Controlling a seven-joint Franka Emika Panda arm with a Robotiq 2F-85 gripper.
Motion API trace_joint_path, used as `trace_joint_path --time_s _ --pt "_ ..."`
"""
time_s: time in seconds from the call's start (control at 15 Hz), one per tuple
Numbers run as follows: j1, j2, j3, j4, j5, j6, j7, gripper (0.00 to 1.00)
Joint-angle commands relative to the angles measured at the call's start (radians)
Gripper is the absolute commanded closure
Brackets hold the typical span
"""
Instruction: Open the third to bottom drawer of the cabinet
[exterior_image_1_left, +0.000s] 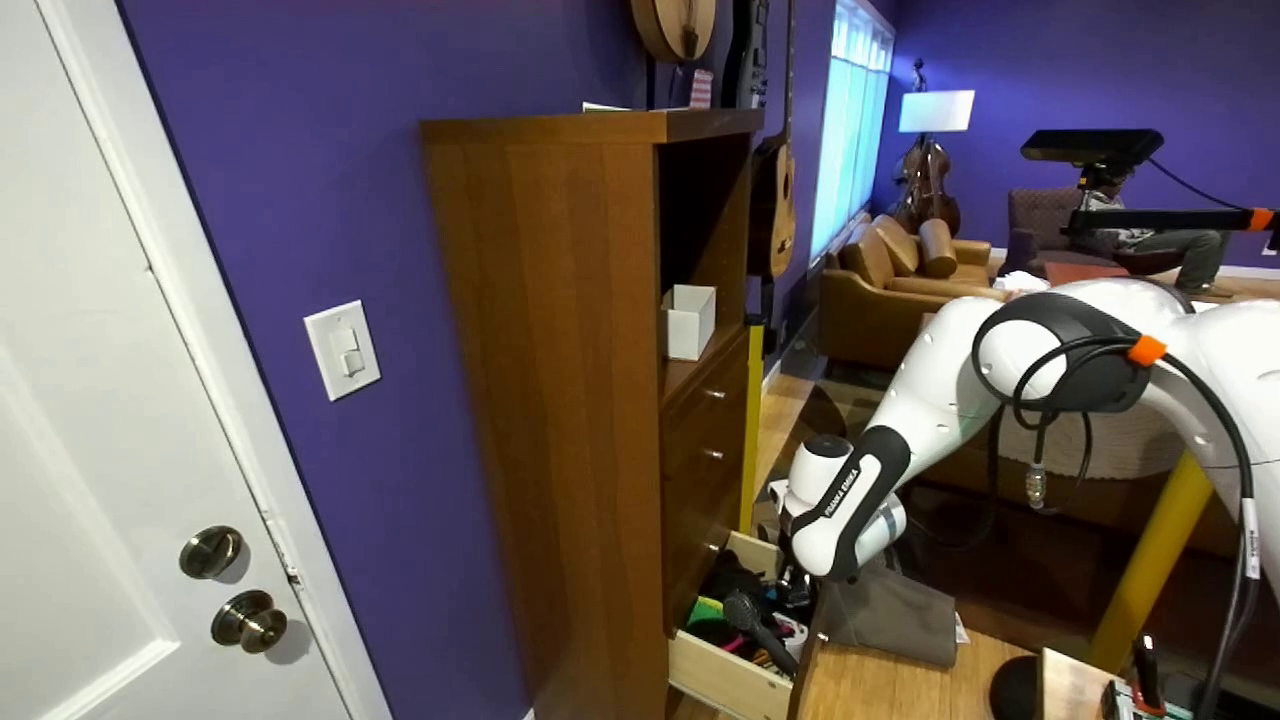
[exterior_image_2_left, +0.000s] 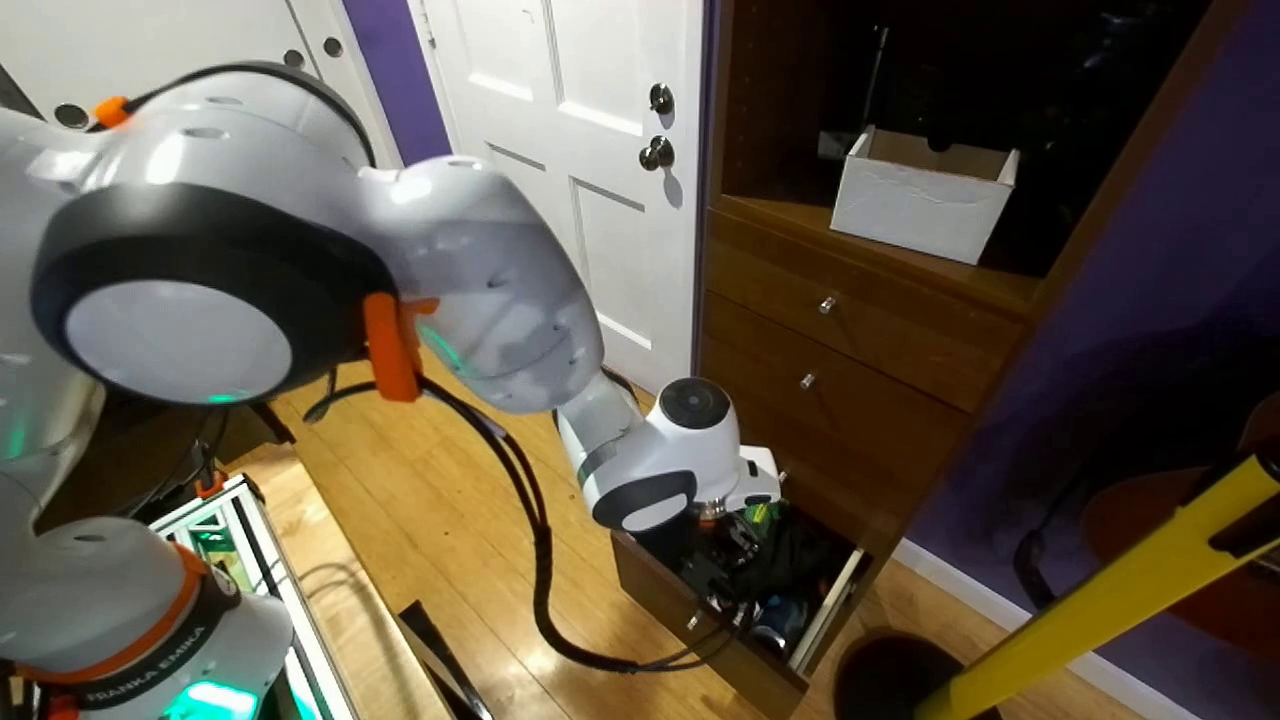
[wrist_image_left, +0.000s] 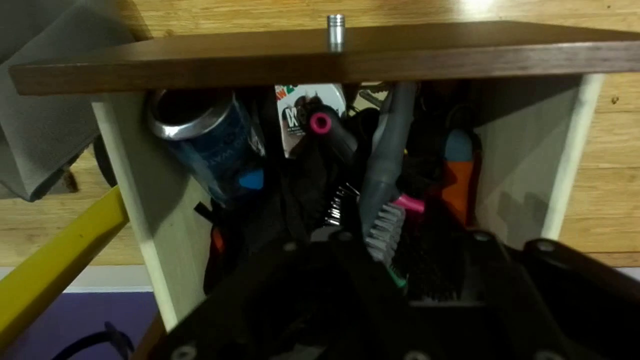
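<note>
In an exterior view, the door (exterior_image_1_left: 90, 400) is located at far left, and the switch (exterior_image_1_left: 342, 350) is mounted between it and the cabinet (exterior_image_1_left: 560, 400). Inside the cabinet, above the closed fronts (exterior_image_1_left: 695, 480), the box (exterior_image_1_left: 688, 322) is stored. Beneath those fronts, the drawer (exterior_image_1_left: 725, 680) is extended well out, with the brush (exterior_image_1_left: 765, 635) contained in it; whether its position is third from the bottom cannot be confirmed. Farther right, the gripper (exterior_image_1_left: 794, 592) is positioned over the drawer; its tips are apart. The knob (wrist_image_left: 335, 33), on the drawer's outer face, is not grasped. At right, the arm (exterior_image_1_left: 930, 385) is extended toward the cabinet. The opening step is judged complete or nearly so. For the next move, a straight lift clear of the drawer walls is called for; if more travel is required, the face is pulled outward.
</note>
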Motion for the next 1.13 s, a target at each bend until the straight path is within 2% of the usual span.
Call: trace_joint_path --time_s 0.0,0.27,0.33,0.4,0.67,0.73,0.87,1.07 --pt "0.068 -0.151 -0.031 -0.112 0.057 -0.057 0.090 0.31" --pt "0.163 -0.287 -0.081 -0.200 0.083 -0.156 0.164 0.01" --pt "0.217 -0.317 -0.129 -0.219 0.065 -0.180 0.202 0.00" --pt "0.232 -0.344 -0.134 -0.243 0.065 -0.192 0.208 0.00" --pt "0.360 -0.431 -0.249 -0.320 -0.008 -0.221 0.291 0.00" --pt "0.313 -0.373 -0.199 -0.263 0.049 -0.193 0.231 0.00" --pt "0.347 -0.405 -0.231 -0.292 0.026 -0.204 0.257 0.01" --pt "0.354 -0.416 -0.240 -0.303 0.021 -0.205 0.261 0.00"
